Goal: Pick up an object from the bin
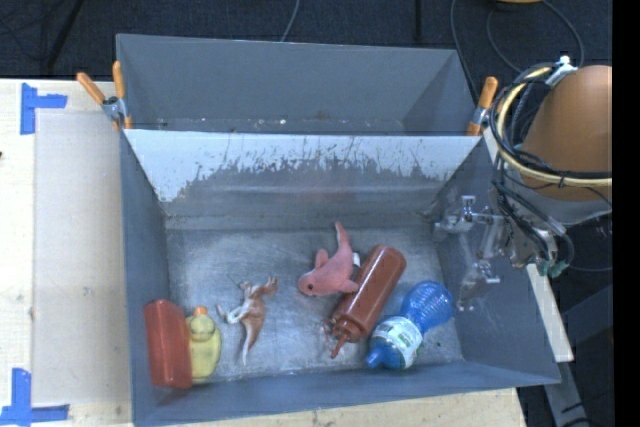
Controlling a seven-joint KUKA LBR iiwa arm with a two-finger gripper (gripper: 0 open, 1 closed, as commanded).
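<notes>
Black-and-yellow cables ring the orange cover; the gripper is silver.

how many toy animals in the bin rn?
2. A pink shark mid-floor, beside the dark red bottle; a tan and white figure to its left, near the yellow bottle. Nothing looks piled enough to hide another.

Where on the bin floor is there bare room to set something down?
Bare bin floor lies along the back wall, behind the pink shark and tan animal figure. The front strip is crowded: red cylinder, yellow bottle, brown bottle, blue bottle.
</notes>
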